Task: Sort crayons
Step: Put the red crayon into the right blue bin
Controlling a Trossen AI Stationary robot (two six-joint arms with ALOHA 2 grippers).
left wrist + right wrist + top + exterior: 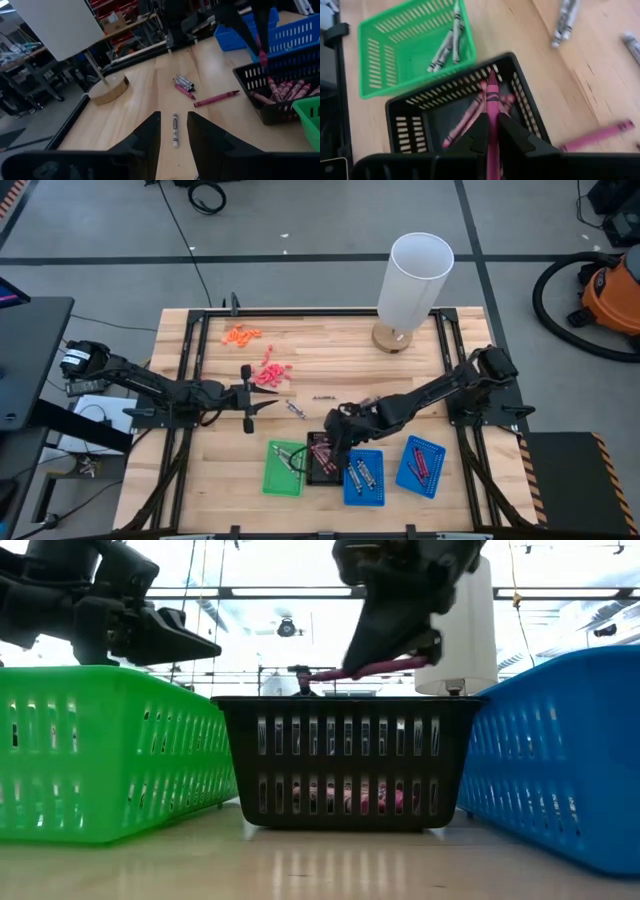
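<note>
the right pincer (490, 132) is clamped on a pinkish-red crayon (491, 100), gripping it around its middle so it sticks out both ahead of and behind the fingers, and it hangs just above the black tray (410, 107). in the low view the crayon (375, 667) lies close to level over the tray's rim, its long axis running across the picture; from the wrist it points along the pincer's own line, tip toward the tray's far wall. it looks light, stiff and thin, with a smooth paper wrap, so it could swivel or slip in a loose hold and might snap if squeezed hard; the hold near its middle likely helps it sit steadier. more pinkish-red crayons already lie in the black tray, and grey ones (447, 40) rest in the green tray (380, 75) just beside it. farther out, the left pincer (174, 132) hovers over the tabletop (135, 100) with its fingers apart, holding nothing, above a grey crayon (175, 129), with another pinkish-red crayon (216, 98) lying loose near it.
</note>
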